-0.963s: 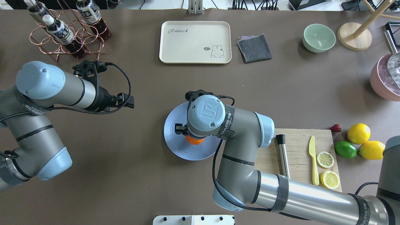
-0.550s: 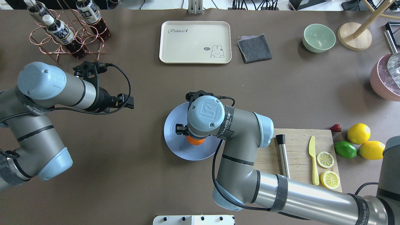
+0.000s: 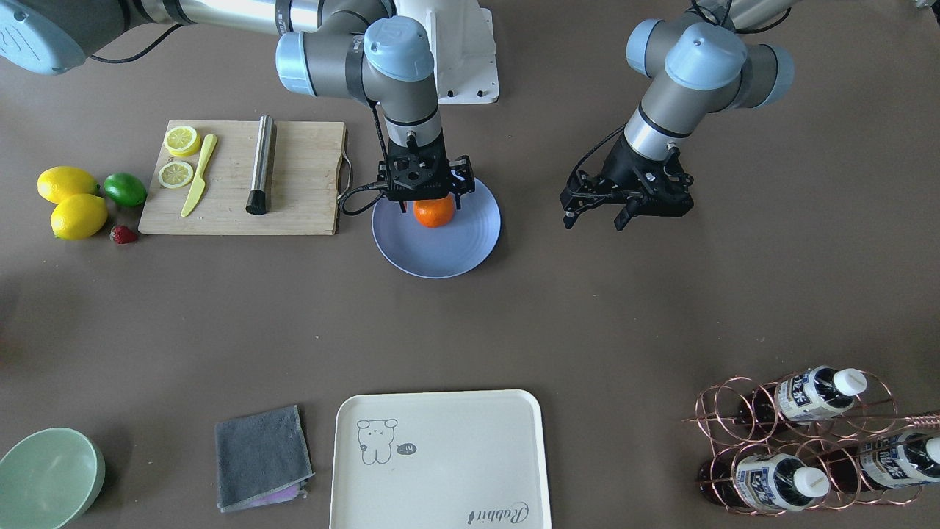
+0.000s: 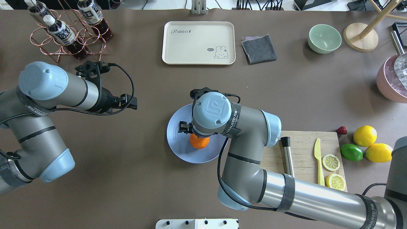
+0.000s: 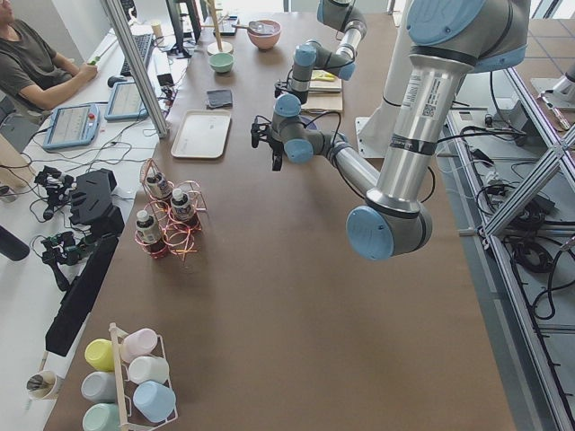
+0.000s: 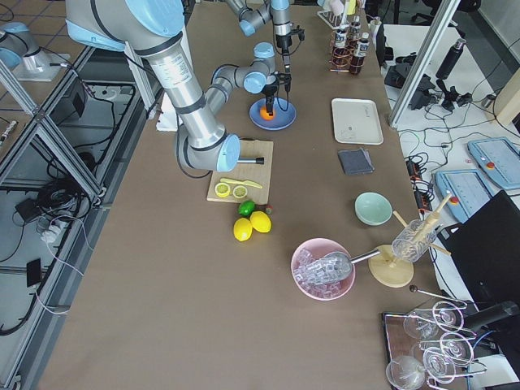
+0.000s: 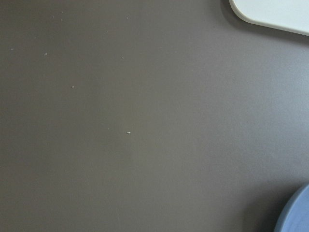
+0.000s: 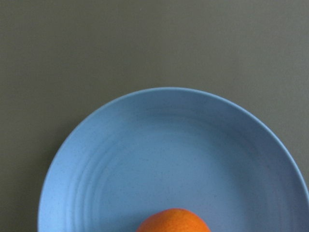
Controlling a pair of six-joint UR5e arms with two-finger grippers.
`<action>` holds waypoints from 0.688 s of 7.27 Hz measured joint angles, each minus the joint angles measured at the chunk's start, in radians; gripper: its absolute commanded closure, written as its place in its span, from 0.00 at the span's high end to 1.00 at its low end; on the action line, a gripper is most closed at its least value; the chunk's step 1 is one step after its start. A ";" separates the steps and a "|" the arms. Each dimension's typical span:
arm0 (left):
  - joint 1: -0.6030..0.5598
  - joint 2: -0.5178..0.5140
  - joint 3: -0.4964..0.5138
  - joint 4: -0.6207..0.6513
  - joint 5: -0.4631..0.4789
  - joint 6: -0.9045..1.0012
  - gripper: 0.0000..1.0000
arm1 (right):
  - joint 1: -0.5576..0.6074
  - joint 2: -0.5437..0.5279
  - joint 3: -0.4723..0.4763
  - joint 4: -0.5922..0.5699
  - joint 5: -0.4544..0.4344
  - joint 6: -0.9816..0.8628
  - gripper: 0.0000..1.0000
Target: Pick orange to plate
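Observation:
The orange rests on the pale blue plate, toward the plate's robot-side half. In the overhead view the orange shows partly under the right wrist, on the plate. My right gripper hangs straight above the fruit, open, with its fingers spread to either side of the fruit's top. The right wrist view shows the orange at the bottom edge on the plate, with no fingers in it. My left gripper hovers open and empty over bare table beside the plate.
A cutting board with a yellow knife, lemon slices and a metal cylinder lies right of the plate. Lemons, a lime and a strawberry sit beyond it. A cream tray, grey cloth, green bowl and bottle rack line the far side.
The right wrist has risen slightly away from the orange, so more of the fruit shows on the plate. The left arm has barely moved.

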 measured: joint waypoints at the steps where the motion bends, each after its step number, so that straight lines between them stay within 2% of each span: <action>1: -0.022 0.000 -0.003 0.002 -0.014 0.003 0.97 | 0.056 -0.021 0.050 -0.019 0.061 -0.009 1.00; 3: -0.145 0.005 -0.008 0.021 -0.128 0.042 0.97 | 0.271 -0.157 0.204 -0.096 0.248 -0.179 1.00; 5: -0.321 0.072 -0.010 0.039 -0.254 0.235 0.97 | 0.526 -0.336 0.268 -0.146 0.406 -0.546 1.00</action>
